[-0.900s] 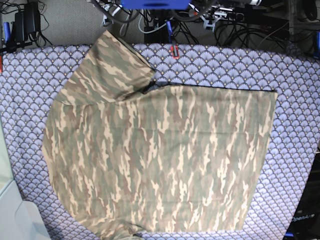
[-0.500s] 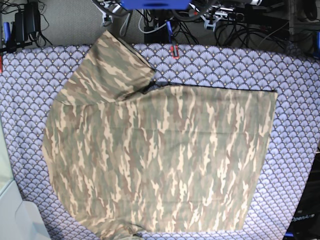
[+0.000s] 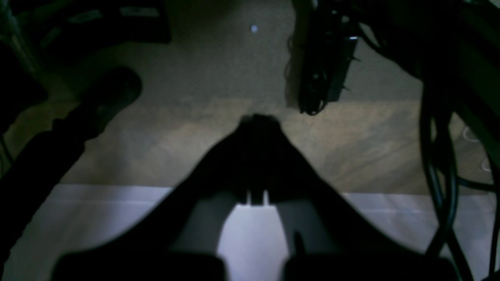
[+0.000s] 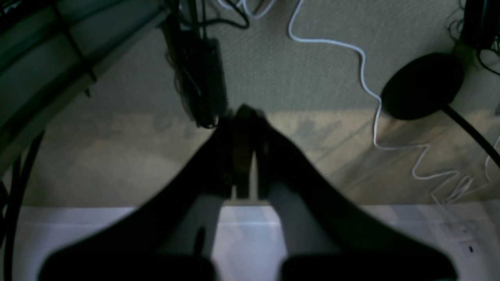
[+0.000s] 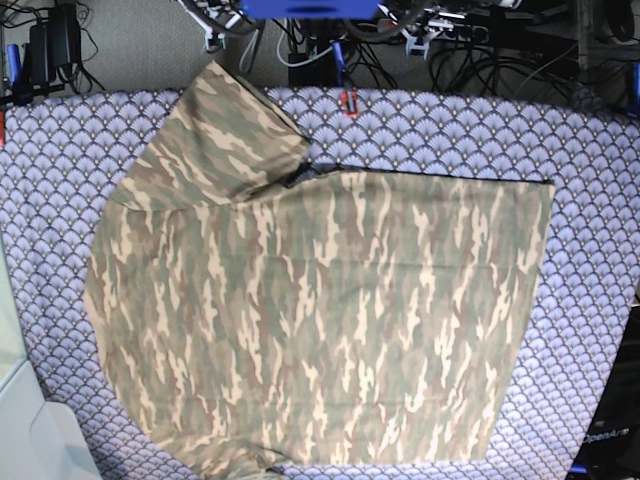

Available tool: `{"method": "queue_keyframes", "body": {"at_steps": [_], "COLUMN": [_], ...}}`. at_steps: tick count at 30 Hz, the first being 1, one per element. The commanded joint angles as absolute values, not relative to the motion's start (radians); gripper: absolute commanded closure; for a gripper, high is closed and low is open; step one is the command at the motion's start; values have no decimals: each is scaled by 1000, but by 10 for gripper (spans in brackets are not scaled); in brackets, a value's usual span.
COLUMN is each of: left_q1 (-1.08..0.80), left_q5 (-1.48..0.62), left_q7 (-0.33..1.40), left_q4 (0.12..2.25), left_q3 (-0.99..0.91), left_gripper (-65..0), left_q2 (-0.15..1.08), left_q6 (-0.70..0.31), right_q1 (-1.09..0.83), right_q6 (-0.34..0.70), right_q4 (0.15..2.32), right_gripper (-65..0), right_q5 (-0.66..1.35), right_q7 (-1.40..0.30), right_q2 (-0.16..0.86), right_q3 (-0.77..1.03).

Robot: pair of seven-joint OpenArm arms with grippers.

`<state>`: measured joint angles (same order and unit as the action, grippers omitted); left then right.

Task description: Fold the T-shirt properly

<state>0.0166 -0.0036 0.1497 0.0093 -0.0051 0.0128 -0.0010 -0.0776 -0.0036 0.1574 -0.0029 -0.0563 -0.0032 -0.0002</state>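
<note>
Change: nothing on the surface (image 5: 600, 200) has shifted since the earlier frames; only some gear at the far edge looks slightly different.
T-shirt: I see the T-shirt (image 5: 320, 320) spread flat across the purple cloth, one sleeve (image 5: 230, 135) lying at the far left, the near sleeve running out of frame.
Left tool: left tool (image 3: 256, 121) clenched on nothing, hanging over the floor.
Right tool: right tool (image 4: 244, 113) clenched, empty, also off the shirt.
Meaning: I judge no fold has started.
</note>
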Motion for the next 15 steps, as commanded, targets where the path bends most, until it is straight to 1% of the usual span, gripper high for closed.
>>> {"method": "queue_keyframes", "body": {"at_steps": [1,7,15], "left_q1": [13,13,12], "left_q5": [-1,-1,-1], "left_q7": [151,150,150], "left_q4": [12,13,13], "left_q3": [-7,-7,-7], "left_gripper": [-3,-3,-3], "left_q2": [12,13,13], "left_q6": [-1,-1,-1], "right_q1": [-77,-94,-101], "right_q6": [5,5,5], "right_q4": [160,262,278], "right_gripper": [0,0,0], "right_q5": [-1,-1,-1], "right_q7": [-76,-171,-179], "right_q2": [-7,-7,-5], "right_q3": [1,1,2]}}
